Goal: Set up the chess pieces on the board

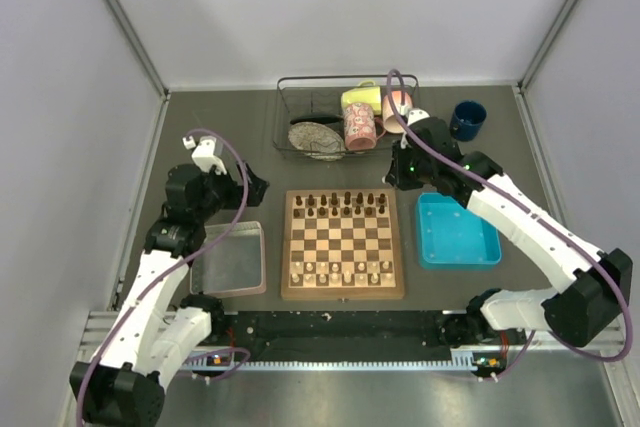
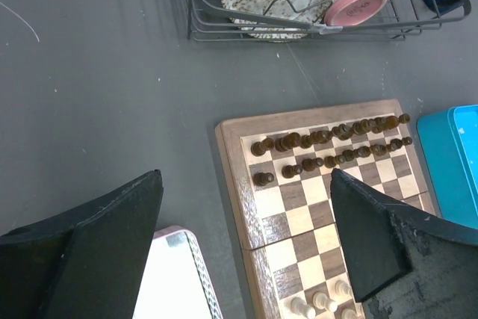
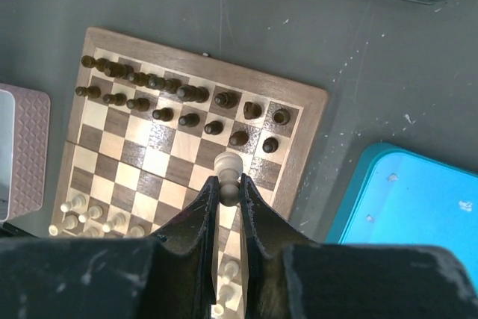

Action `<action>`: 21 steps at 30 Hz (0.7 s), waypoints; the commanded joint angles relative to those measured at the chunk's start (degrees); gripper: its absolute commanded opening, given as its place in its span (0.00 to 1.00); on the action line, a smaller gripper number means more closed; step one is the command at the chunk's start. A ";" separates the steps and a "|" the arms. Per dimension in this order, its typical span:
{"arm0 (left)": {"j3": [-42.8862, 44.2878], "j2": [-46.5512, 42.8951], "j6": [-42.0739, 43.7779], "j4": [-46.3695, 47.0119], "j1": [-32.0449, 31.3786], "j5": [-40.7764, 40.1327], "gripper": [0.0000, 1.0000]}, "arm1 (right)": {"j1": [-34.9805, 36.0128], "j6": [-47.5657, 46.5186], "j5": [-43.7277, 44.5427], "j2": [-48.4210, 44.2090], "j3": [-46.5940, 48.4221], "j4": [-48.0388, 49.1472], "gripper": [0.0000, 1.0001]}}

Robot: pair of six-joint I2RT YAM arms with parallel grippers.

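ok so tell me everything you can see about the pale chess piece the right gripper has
The small pale cream turned wooden chess piece has a rounded head over a narrow collar; its wide base is visible. It is pinched between the black fingers of the right gripper, base poking past the tips, over the checked wooden chessboard near the dark brown pieces. It does not touch the board.

Robot test cell in a lab: bare white walls (image 1: 60, 97) in metal framing box in a dark grey table (image 1: 220, 137), two white robot arms (image 1: 150, 287) bolted to a rail (image 1: 340, 355) at its near edge, purple cables (image 1: 241, 165) looping over them. Household props sit staged on top: wire rack (image 1: 280, 117) with mugs (image 1: 358, 124) and plate (image 1: 315, 137), chessboard (image 1: 343, 245), blue tray (image 1: 455, 232), pinkish tray (image 1: 262, 257).
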 commanded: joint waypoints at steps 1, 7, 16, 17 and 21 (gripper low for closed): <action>0.28 2.77 -0.48 6.58 0.34 1.39 0.97 | -2.46 -0.75 -6.91 0.98 -1.67 8.13 0.00; 0.90 4.27 0.39 6.41 0.34 2.11 0.95 | -2.55 -3.65 -8.67 1.61 -2.90 8.40 0.00; -0.50 2.52 4.26 2.90 0.25 -0.97 0.93 | -1.76 -1.55 -15.17 4.94 0.53 0.59 0.00; -0.59 2.17 4.70 2.37 0.25 -1.14 0.93 | -0.89 -1.37 -13.95 5.29 0.96 -0.64 0.00; -2.17 -0.73 6.46 2.01 0.25 -3.86 0.93 | 4.39 -0.67 -9.55 6.61 3.51 -3.02 0.00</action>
